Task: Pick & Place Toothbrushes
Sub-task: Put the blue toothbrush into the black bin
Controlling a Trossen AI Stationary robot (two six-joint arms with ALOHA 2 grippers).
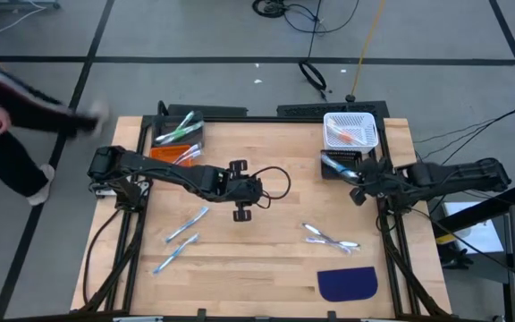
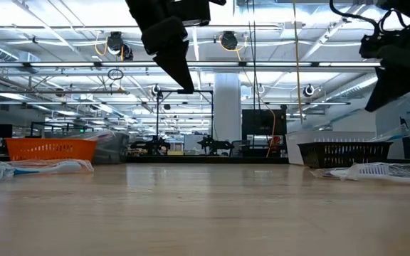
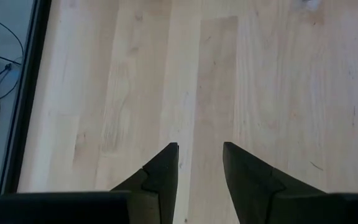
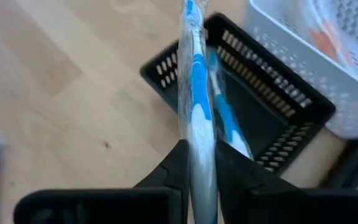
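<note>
At right edge: right gripper (image 4: 199,163) clamps blue toothbrush (image 4: 194,93) over black bin (image 4: 303,99)
Centre: left gripper (image 3: 199,158) parted, empty, over bare table (image 3: 278,93)

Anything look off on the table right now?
Nothing stands out. The right claw holds a blue toothbrush over the black bin; the left claw hangs open over bare wood.

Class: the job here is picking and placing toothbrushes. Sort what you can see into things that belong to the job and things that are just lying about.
Belongs to the job:
- blue toothbrush held in the right gripper
- loose toothbrushes on the table
- black bin, white bin, orange bin
- left gripper, jaws open, empty

Just lying about:
- dark blue mat
- floor cables
</note>
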